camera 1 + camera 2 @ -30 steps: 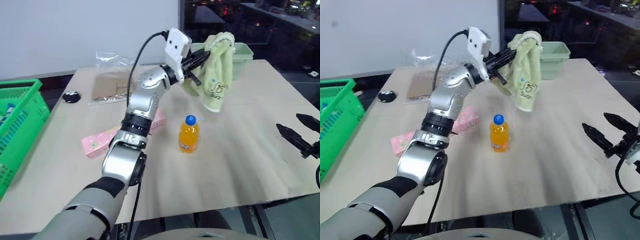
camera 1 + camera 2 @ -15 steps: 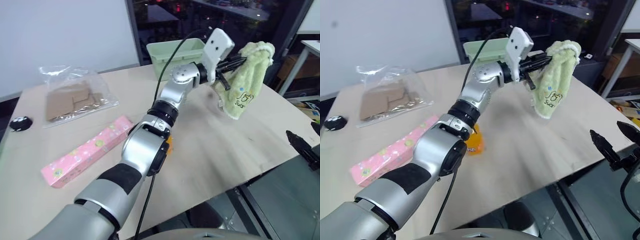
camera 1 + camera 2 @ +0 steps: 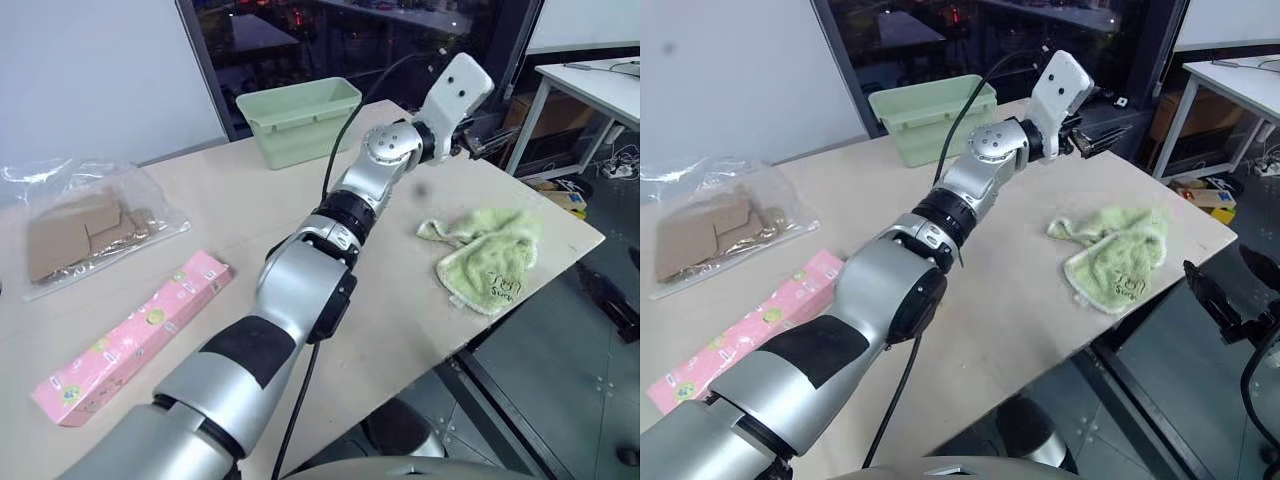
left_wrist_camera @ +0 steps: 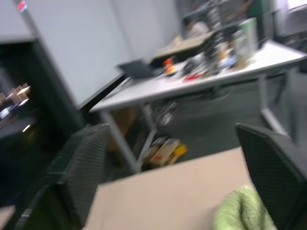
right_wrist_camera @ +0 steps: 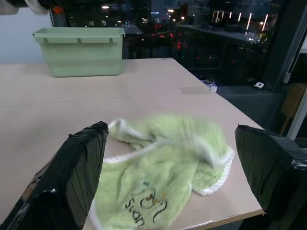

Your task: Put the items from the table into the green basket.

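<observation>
The pale green towel lies crumpled on the table close to its right-hand edge. My left gripper hangs open and empty above the table's far right corner, past the towel. The long pink patterned box lies flat near the front left. My right gripper is off the table's right edge, level and open, its fingers wide apart with the towel lying on the table just beyond them. The green basket is out of view.
A pale sage tub stands at the table's far edge. A clear bag of cardboard pieces lies at the far left. Beyond the right edge are dark floor and a white desk.
My left gripper has opened and let go of the towel, which dropped onto the table by the right edge. The camera has swung to the right.
</observation>
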You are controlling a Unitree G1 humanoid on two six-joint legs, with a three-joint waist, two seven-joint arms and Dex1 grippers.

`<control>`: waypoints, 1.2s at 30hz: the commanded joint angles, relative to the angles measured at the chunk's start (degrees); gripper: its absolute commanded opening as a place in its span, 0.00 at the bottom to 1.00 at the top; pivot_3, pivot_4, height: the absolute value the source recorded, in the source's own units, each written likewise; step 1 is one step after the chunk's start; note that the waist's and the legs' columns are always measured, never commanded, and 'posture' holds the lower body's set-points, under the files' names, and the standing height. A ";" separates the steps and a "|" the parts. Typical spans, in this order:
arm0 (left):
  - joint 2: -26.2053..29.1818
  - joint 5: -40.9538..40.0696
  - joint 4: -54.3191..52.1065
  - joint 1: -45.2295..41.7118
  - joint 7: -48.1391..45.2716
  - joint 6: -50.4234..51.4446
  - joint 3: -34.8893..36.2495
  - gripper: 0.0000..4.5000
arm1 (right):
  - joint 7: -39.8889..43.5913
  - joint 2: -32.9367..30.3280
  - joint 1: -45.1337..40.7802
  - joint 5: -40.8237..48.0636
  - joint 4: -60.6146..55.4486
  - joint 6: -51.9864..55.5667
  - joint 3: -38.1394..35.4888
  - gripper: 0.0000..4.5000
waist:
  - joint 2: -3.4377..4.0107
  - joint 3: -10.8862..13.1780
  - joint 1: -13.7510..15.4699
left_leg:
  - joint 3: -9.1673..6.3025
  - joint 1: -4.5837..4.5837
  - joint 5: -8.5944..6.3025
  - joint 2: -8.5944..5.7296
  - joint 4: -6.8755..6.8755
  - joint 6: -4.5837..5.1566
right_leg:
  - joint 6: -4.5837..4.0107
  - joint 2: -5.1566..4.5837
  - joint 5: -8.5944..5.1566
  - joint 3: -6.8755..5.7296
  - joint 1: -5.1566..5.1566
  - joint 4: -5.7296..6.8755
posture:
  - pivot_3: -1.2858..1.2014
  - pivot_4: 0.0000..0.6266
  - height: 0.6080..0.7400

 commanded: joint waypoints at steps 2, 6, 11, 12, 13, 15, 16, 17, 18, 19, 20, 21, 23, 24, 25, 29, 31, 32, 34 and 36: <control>1.25 0.47 -0.81 -2.55 1.88 -0.40 1.98 0.99 | 0.13 -1.19 -1.42 0.55 -0.85 -1.22 -0.19 1.00 | -0.06 0.04 0.19 | -0.13 0.25 0.00 -0.07 -0.01 0.00 | 0.03 -0.02 -0.01 -0.07 0.00 0.00 | 0.33 0.00 1.00; 3.16 0.27 -2.27 -3.22 1.32 -1.08 3.09 0.99 | 0.87 -2.23 -2.77 0.94 -0.53 -0.55 0.88 1.00 | -0.07 0.04 0.39 | -0.22 0.24 -0.01 -0.25 -0.10 -0.01 | 0.21 -0.20 -0.11 -0.13 0.01 0.00 | 0.34 0.00 1.00; 9.51 -0.11 -5.87 -3.87 0.85 0.24 4.71 0.99 | 2.27 -4.20 -4.97 2.04 -0.42 1.29 4.78 1.00 | -0.11 0.12 0.59 | -0.21 0.26 -0.02 -0.45 -0.17 0.03 | 0.37 -0.45 -0.20 -0.15 0.01 0.04 | 0.36 0.00 1.00; 11.30 -0.03 -6.93 -3.66 0.68 0.66 4.97 0.99 | 2.48 -4.60 -5.64 1.88 -0.38 1.58 6.00 1.00 | -0.14 0.13 0.66 | -0.20 0.27 -0.02 -0.44 -0.17 0.03 | 0.37 -0.46 -0.20 -0.14 0.02 0.05 | 0.36 0.00 1.00; 12.76 -0.06 -8.04 -3.44 0.62 1.10 5.24 0.99 | 2.67 -4.94 -6.15 1.71 -0.37 1.79 6.92 1.00 | -0.16 0.14 0.80 | -0.21 0.30 -0.02 -0.44 -0.17 0.03 | 0.38 -0.48 -0.19 -0.14 0.04 0.07 | 0.38 0.00 1.00; 16.92 -0.38 -11.41 -2.71 -0.07 2.74 5.90 0.99 | 3.88 -6.05 -7.49 1.78 0.32 2.35 9.10 1.00 | -0.23 0.21 1.75 | -0.24 0.33 -0.02 -0.44 -0.17 0.03 | 0.38 -0.52 -0.19 -0.14 0.03 0.14 | 0.38 0.00 1.00; 19.11 -0.74 -13.86 -2.00 -0.90 4.26 6.29 0.99 | 4.39 -6.53 -8.43 1.64 0.76 2.49 10.31 1.00 | -0.25 0.23 2.05 | -0.25 0.35 -0.02 -0.44 -0.17 0.03 | 0.39 -0.51 -0.19 -0.14 0.03 0.18 | 0.39 0.00 1.00; 21.15 -1.07 -16.65 -1.03 -1.82 5.97 6.55 0.99 | 4.76 -6.94 -9.43 1.72 1.19 2.88 11.50 1.00 | -0.25 0.26 2.57 | -0.28 0.35 -0.02 -0.44 -0.17 0.03 | 0.39 -0.52 -0.20 -0.15 0.02 0.20 | 0.40 0.00 1.00; 23.29 -1.28 -20.08 0.35 -2.99 7.74 6.73 0.99 | 5.15 -7.38 -10.49 1.66 1.66 3.23 12.78 1.00 | -0.21 0.28 3.21 | -0.30 0.35 -0.02 -0.44 -0.17 0.03 | 0.40 -0.51 -0.20 -0.15 0.00 0.24 | 0.41 0.00 1.00; 25.26 -1.69 -23.98 2.01 -4.17 10.14 6.92 0.99 | 5.64 -7.79 -11.48 1.34 2.29 3.28 13.89 1.00 | -0.19 0.28 3.80 | -0.32 0.37 -0.02 -0.44 -0.17 0.03 | 0.42 -0.51 -0.21 -0.15 0.00 0.28 | 0.41 0.00 1.00; 26.73 -2.26 -27.74 3.63 -5.10 12.64 7.06 0.99 | 6.14 -8.10 -12.20 1.08 2.94 3.22 14.61 1.00 | -0.15 0.32 4.66 | -0.35 0.41 -0.02 -0.42 -0.17 0.03 | 0.48 -0.52 -0.25 -0.15 0.01 0.38 | 0.42 0.00 1.00; 29.61 -3.71 -34.22 6.73 -7.60 17.17 7.54 0.99 | 6.80 -8.46 -13.56 0.92 3.98 3.35 15.89 1.00 | -0.14 0.32 5.89 | -0.38 0.40 -0.01 -0.42 -0.18 0.04 | 0.51 -0.51 -0.27 -0.17 -0.01 0.42 | 0.43 0.00 1.00; 34.00 -5.26 -44.51 11.95 -10.08 23.75 8.09 0.99 | 8.00 -8.92 -15.39 0.73 5.63 3.43 17.47 1.00 | 0.04 0.40 7.84 | -0.48 0.38 0.02 -0.40 -0.20 0.09 | 0.52 -0.50 -0.29 -0.25 -0.05 0.46 | 0.44 0.00 1.00; 36.52 -6.64 -50.22 15.33 -11.13 27.77 8.98 0.99 | 8.59 -9.18 -16.45 0.45 6.53 3.48 18.37 1.00 | 0.12 0.46 9.52 | -0.48 0.36 0.10 -0.40 -0.20 0.22 | 0.52 -0.50 -0.29 -0.23 -0.10 0.50 | 0.44 0.00 1.00; 38.83 -8.02 -55.42 18.72 -11.79 31.43 10.13 0.99 | 9.20 -9.41 -17.41 0.15 7.46 3.44 19.16 1.00 | 0.14 0.47 10.27 | -0.53 0.25 0.13 -0.41 -0.20 0.28 | 0.51 -0.49 -0.29 -0.25 -0.22 0.54 | 0.45 0.00 1.00; 45.91 -14.73 -72.63 32.65 -16.62 41.50 13.74 0.99 | 11.52 -9.96 -20.30 -1.19 10.65 3.04 21.93 1.00 | 0.23 0.51 15.59 | -0.63 0.01 0.13 -0.42 -0.18 0.29 | 0.47 -0.50 -0.27 -0.33 -0.41 0.62 | 0.47 0.00 1.00; 48.84 -18.56 -80.07 40.97 -20.47 44.93 14.90 0.99 | 12.77 -10.29 -21.75 -2.23 12.49 2.84 23.21 1.00 | 0.32 0.47 18.32 | -0.76 -0.20 0.12 -0.44 -0.09 0.30 | 0.33 -0.51 -0.19 -0.46 -0.54 0.57 | 0.48 0.00 1.00; 49.89 -19.97 -82.63 44.29 -21.68 45.83 15.28 0.99 | 13.31 -10.43 -22.37 -2.75 13.29 2.75 23.69 1.00 | 0.35 0.45 19.70 | -0.76 -0.31 0.12 -0.46 -0.08 0.30 | 0.24 -0.55 -0.15 -0.46 -0.60 0.59 | 0.48 0.00 1.00; 51.46 -22.13 -86.76 50.51 -23.81 46.69 15.58 0.99 | 14.50 -10.71 -23.57 -3.57 14.87 2.60 24.51 1.00 | 0.35 0.46 22.56 | -0.80 -0.44 0.12 -0.50 0.00 0.31 | 0.22 -0.59 -0.14 -0.59 -0.64 0.58 | 0.49 0.00 1.00; 52.74 -23.69 -90.45 56.99 -26.63 46.73 14.67 0.99 | 15.65 -11.07 -24.67 -4.03 16.37 2.82 24.98 1.00 | 0.35 0.46 24.53 | -0.71 -0.49 0.13 -0.52 0.11 0.31 | 0.19 -0.59 -0.14 -0.66 -0.64 0.57 | 0.49 0.00 1.00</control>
